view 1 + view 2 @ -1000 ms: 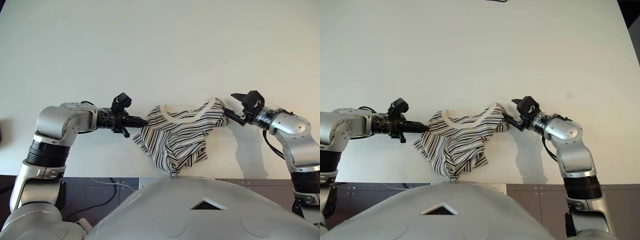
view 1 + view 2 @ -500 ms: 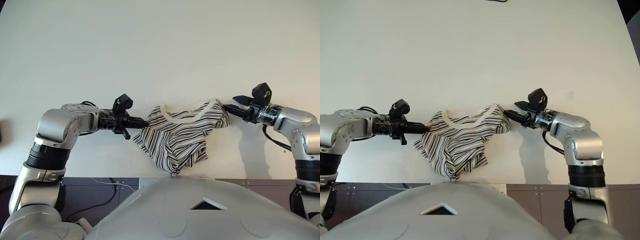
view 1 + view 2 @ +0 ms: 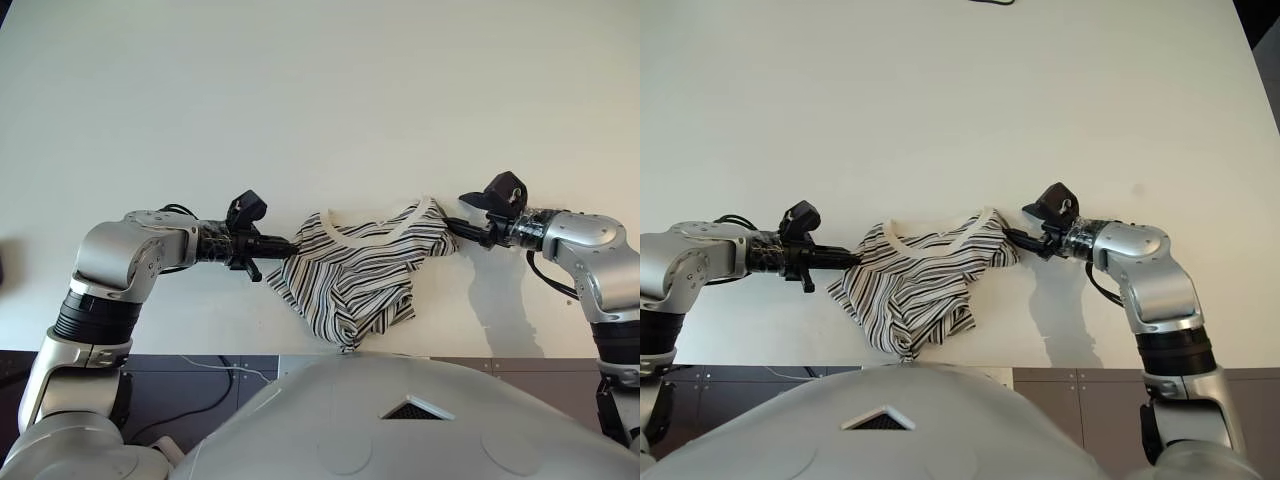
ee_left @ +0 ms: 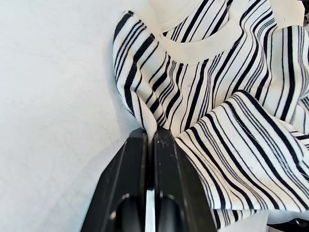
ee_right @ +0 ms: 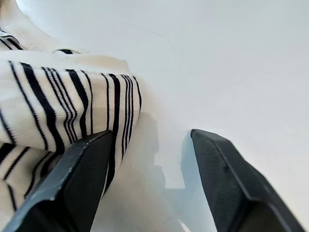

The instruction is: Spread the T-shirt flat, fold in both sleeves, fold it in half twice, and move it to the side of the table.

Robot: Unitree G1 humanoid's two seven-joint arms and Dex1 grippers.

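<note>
Black-and-white striped cloth sits clamped in the left jaws, which are pressed fully together on a fold at the left shoulder of the shirt (image 3: 355, 270), just beside its pale collar (image 4: 203, 50). The right jaws stand apart with nothing between them. One jaw touches the striped edge of the right shoulder and the other hangs over bare counter (image 3: 300, 100), so the gap opens mostly onto the white surface and the cloth lies to its left. The coming move, as I judge it, turns on this: the right jaws would need to slide a little farther left over that edge before closing, or they may shut on nothing. Outward from the jaws, the left arm (image 3: 130, 255) and the right arm (image 3: 585, 245) lie low over the counter and point inward at each other, so the shirt's shoulder line runs left to right between them. The shirt is bunched at the middle of the counter by its near edge, with the collar toward the far side. Its body is crumpled in folds toward the near side, and a lower corner reaches the edge. It is not yet spread flat. Each arm is nearest its own shoulder, which should suit a pull apart once both have hold.
</note>
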